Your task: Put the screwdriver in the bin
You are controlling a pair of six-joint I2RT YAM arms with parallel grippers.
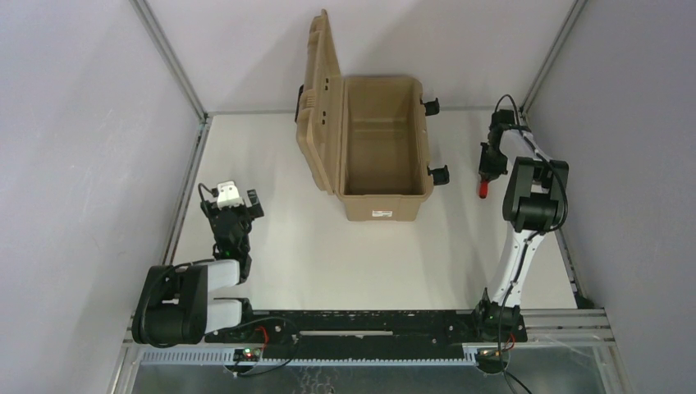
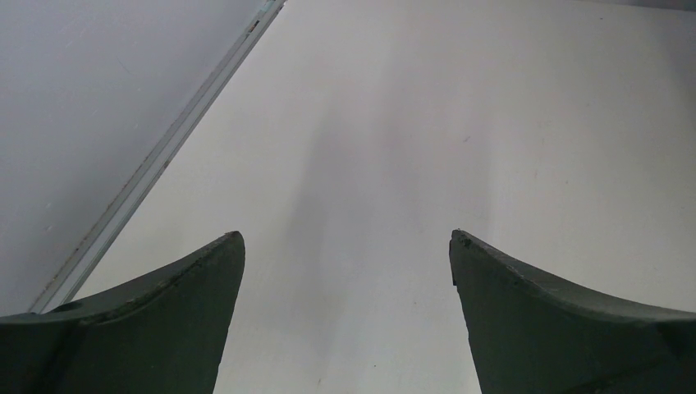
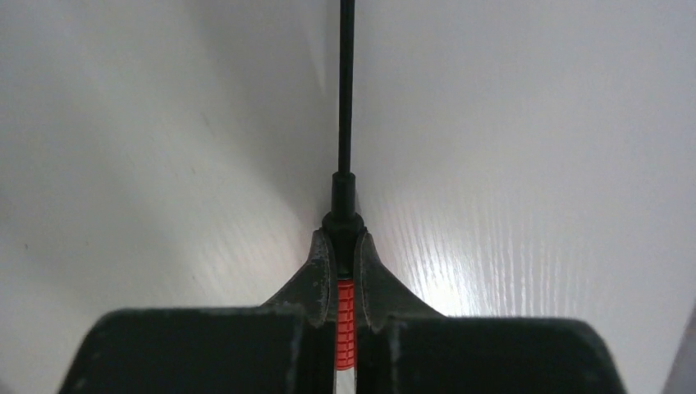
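Tan plastic makes up the bin (image 1: 382, 203), a large rectangular case standing toward the far middle of the white table (image 1: 328, 254). Its ribbed lid (image 1: 320, 107) is swung open on the left side and stands nearly upright. Two black latches (image 1: 441, 174) hang off its right wall, and a small white label (image 1: 382, 213) sits on the wall nearest the arms. As far as the overhead view shows, the inside of the case is bare. To the right of the bin, apart from it and roughly level with the nearer latch, the right arm reaches out along the right edge of the table. The right gripper (image 3: 345, 238) has its fingers (image 3: 318, 271) drawn close together, clamped on the screwdriver (image 3: 347, 123). In the right wrist view the red ribbed handle is pinched between the two dark pads. The black collar and thin dark shaft run straight out past the fingertips over the white surface. From above, a bit of the red handle shows at the near end of that gripper. I cannot tell whether the tool touches the table or is held just over it. The screwdriver is outside the bin. On the left side of the table, well apart from the bin, the left gripper (image 2: 345, 240) has its fingers spread wide with nothing between them. Its wrist view shows only bare white table and a metal rail (image 2: 156, 160) along the table's left edge.
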